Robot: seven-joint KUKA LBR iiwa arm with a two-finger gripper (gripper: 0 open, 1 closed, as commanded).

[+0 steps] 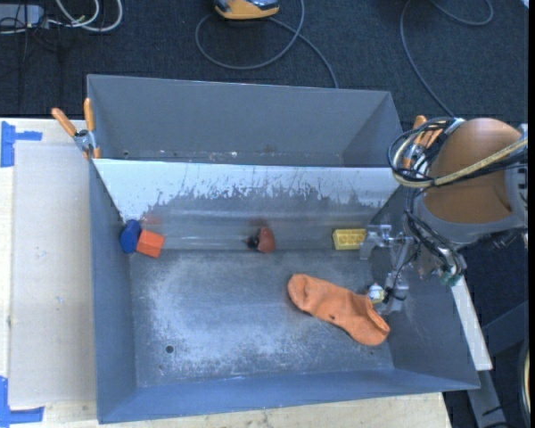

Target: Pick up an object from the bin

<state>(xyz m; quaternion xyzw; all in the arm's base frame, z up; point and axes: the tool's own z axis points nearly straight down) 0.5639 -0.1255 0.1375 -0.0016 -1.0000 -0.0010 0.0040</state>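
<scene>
**Orange-covered wrist is hanging over the bin's right end, gripper at the cloth's tip**

Orange cover point(468, 172) on the wrist is sitting highest and closest to you, with cables looping over it. Under it the gripper point(385, 294) is hanging low by the right wall of the bin point(250, 123).

You are seeing it right at the right-hand end of a limp orange cloth point(337, 308), something like a sock. The cloth is lying flat on the floor right of the middle, slanting from upper left to lower right. It is lying slack and spread because it is soft. The end by the gripper is also the end closest to the arm's side, which is probably why the tool is standing there and not over the middle of the cloth.

You are not getting a clear read of the jaws: whether they are open or closed cannot be told, nor whether cloth is sitting between them. At most the gripper seems to be touching the cloth's tip.

Everything else is lying along the foot of the far wall:
- a yellow block point(349, 238), right beside the gripper;
- a small reddish-brown lump point(265, 240);
- far left, an orange block point(150, 244) touching a blue block point(129, 236).
</scene>
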